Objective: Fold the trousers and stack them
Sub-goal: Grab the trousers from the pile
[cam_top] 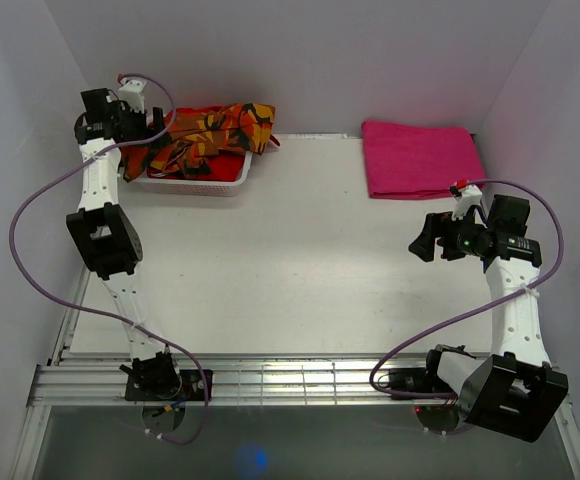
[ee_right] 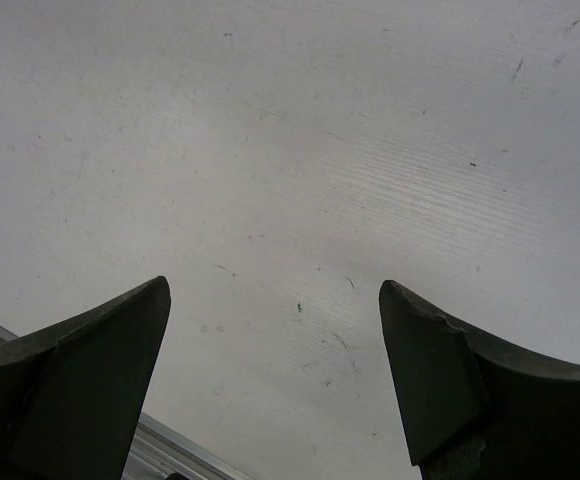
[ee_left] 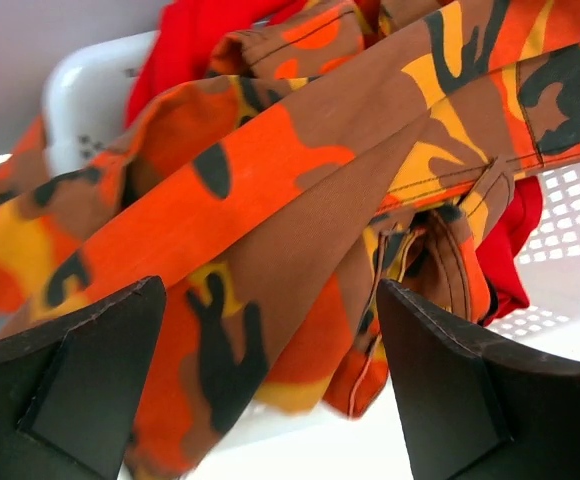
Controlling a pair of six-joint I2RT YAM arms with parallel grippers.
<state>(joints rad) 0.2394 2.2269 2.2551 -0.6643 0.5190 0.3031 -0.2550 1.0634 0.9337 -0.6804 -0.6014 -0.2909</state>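
Hovering the left gripper (ee_left: 270, 288), jaws wide apart, right by the trousers (ee_left: 300, 170) heaped in the white basket (cam_top: 205, 183) at the far left corner of the worktop (cam_top: 300, 270). Hanging the right gripper (ee_right: 272, 287), released too, near the right edge.

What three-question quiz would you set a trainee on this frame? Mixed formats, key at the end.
1. True or false: the left end effector is open, with the camouflage trousers right in front of it and not gripped.
2. Where are the trousers? A) bunched in the white basket at the far left; B) spread flat mid-table; C) held up by the right arm.
3. Short answer: what does the right wrist view show between the fingers of the right end effector?

Key: 1 true. 2 A. 3 only bare table; it is open and holds nothing.
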